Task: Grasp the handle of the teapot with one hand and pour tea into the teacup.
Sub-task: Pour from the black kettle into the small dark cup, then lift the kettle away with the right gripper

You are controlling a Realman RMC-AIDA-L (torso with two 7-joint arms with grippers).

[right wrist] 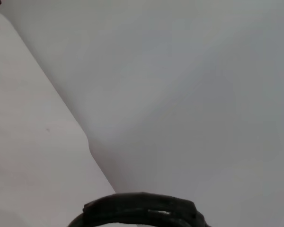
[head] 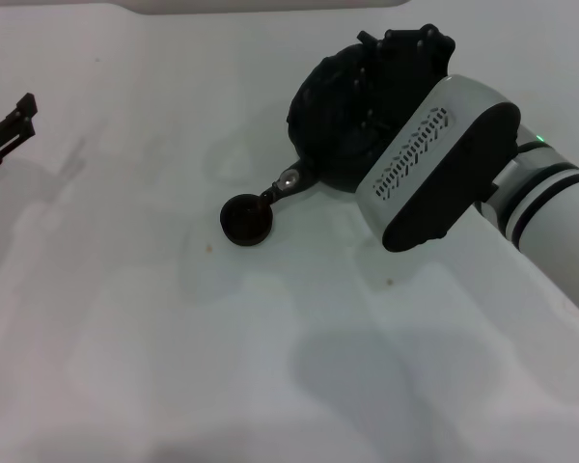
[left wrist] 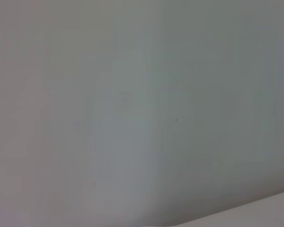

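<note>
Head view: white desk (head: 125, 318) carries everything. Large round black teapot (head: 333, 106), tipped, sits under the right arm; its short spout with the silvery spot (head: 288, 180) hangs right over the small round black handleless teacup (head: 245, 221). Judged mid-pour: keep the tilt slow, spout centred on the cup, no sideways drift or it spills. Right tool (head: 405, 48) is closed on the ribbed black arched handle (right wrist: 139, 210), holding it. Left tool (head: 8, 127) is parked far left, well apart, looks open, holding nothing.

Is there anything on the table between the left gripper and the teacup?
No: in the head view only bare white table lies between the left gripper and the teacup.
</note>
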